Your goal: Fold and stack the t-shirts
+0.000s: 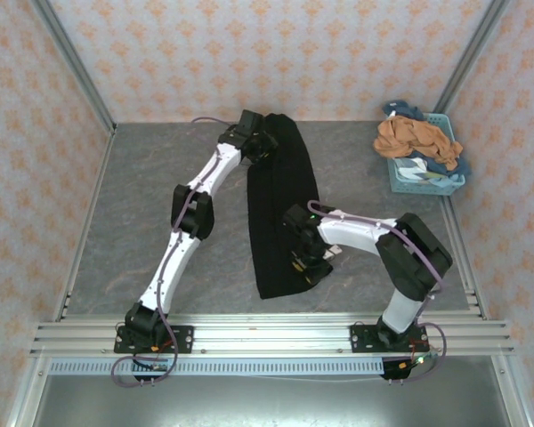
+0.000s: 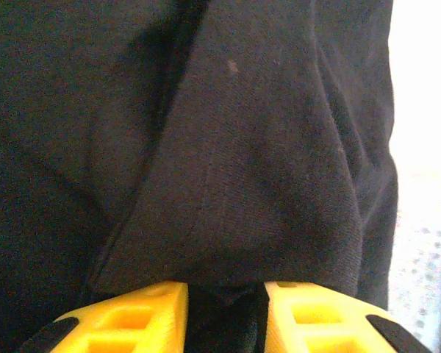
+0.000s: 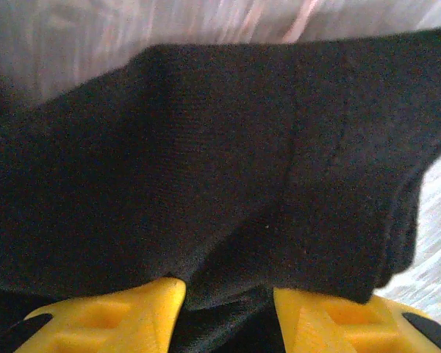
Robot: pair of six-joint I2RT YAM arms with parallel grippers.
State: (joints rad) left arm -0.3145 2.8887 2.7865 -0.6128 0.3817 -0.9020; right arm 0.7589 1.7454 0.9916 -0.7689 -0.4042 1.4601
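A black t-shirt (image 1: 280,200) lies folded into a long narrow strip running from the far middle of the table toward the near edge. My left gripper (image 1: 256,147) is at the strip's far end. In the left wrist view its yellow fingers (image 2: 136,316) are part open at a bunched fold of the black cloth (image 2: 242,147). My right gripper (image 1: 308,265) is at the strip's near right edge. Its fingers (image 3: 125,320) are part open at a doubled layer of black cloth (image 3: 206,162) that drapes over them. A rust-orange t-shirt (image 1: 414,136) and a blue one (image 1: 454,165) are piled at the back right.
The pale blue lattice basket (image 1: 424,186) stands at the back right corner under the piled tees. Grey tabletop (image 1: 160,178) is bare left of the strip. Metal rails (image 1: 276,334) run along the near edge, and patterned walls enclose the other sides.
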